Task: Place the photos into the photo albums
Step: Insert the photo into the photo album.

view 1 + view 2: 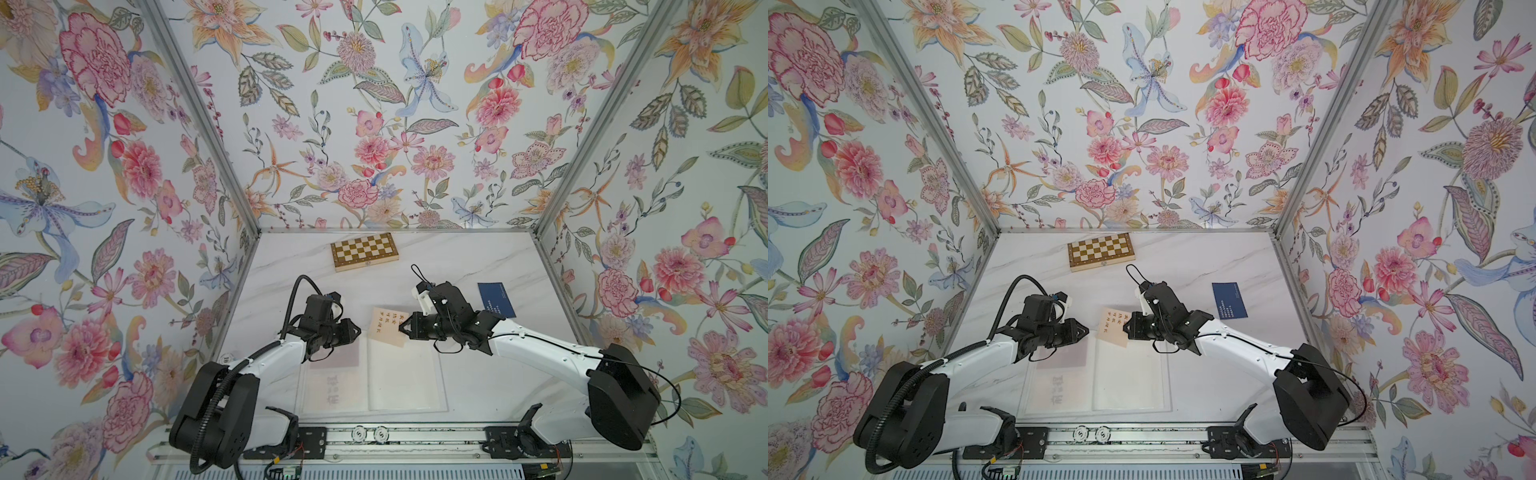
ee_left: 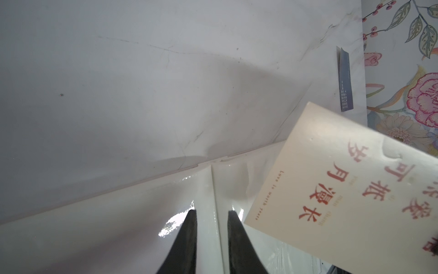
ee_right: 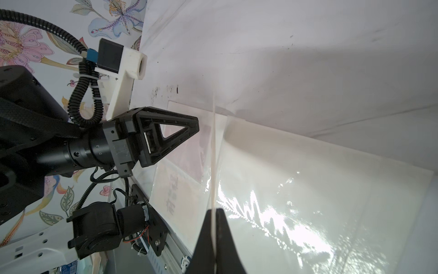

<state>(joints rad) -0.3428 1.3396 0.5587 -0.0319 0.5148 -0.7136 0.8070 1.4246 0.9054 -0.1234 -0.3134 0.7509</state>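
Note:
The photo album [image 1: 407,382] lies open near the table's front, its glossy translucent sleeve pages up. A reddish photo [image 1: 336,357] shows faintly inside the left page. My right gripper [image 1: 402,328] is shut on the edge of a cream photo [image 1: 388,328] with red Chinese text, holding it tilted over the top of the right page; the right wrist view shows that photo edge-on [image 3: 214,154] between the jaws. My left gripper [image 2: 211,211] hovers at the album's centre fold, jaws a little apart, nothing gripped. A navy blue photo [image 1: 496,299] lies on the table at the right.
A checkered wooden chessboard box [image 1: 363,251] sits at the back of the marble table. Flowered walls close in the left, right and back sides. The arms' base rail [image 1: 374,436] runs along the front edge.

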